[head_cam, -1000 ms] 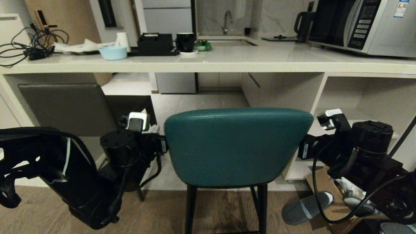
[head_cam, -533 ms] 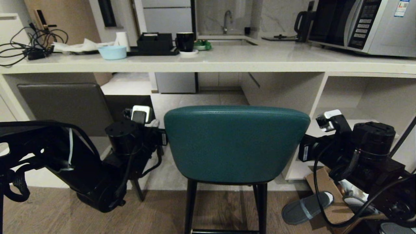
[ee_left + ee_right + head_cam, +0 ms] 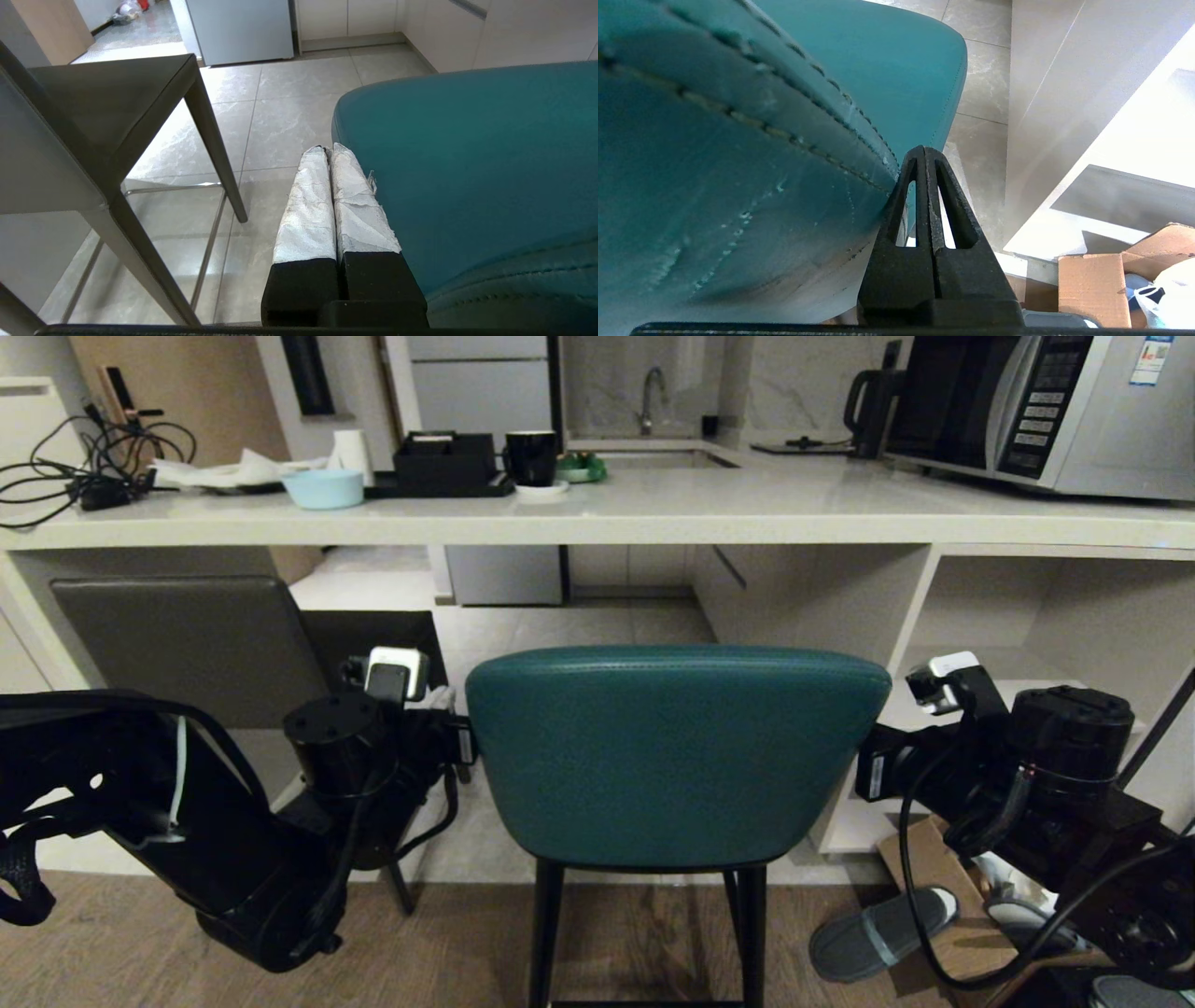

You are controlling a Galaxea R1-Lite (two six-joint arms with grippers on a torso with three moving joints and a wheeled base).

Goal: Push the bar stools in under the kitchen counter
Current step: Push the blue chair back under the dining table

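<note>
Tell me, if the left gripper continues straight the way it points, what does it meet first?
Probably nothing soon: the shut left gripper points past the teal stool edge, toward open floor tiles under the kitchen counter. Depth is unclear.

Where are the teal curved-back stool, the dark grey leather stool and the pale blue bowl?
teal curved-back stool (image 3: 677, 756), head view, middle of backrest.
dark grey leather stool (image 3: 187, 644), head view, flat backrest.
pale blue bowl (image 3: 323, 487), head view, side wall.

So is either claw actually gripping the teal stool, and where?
Nothing is gripped. Both claws are shut empty: the left claw lies along one side edge of the teal stool back, the right claw along the other.
</note>
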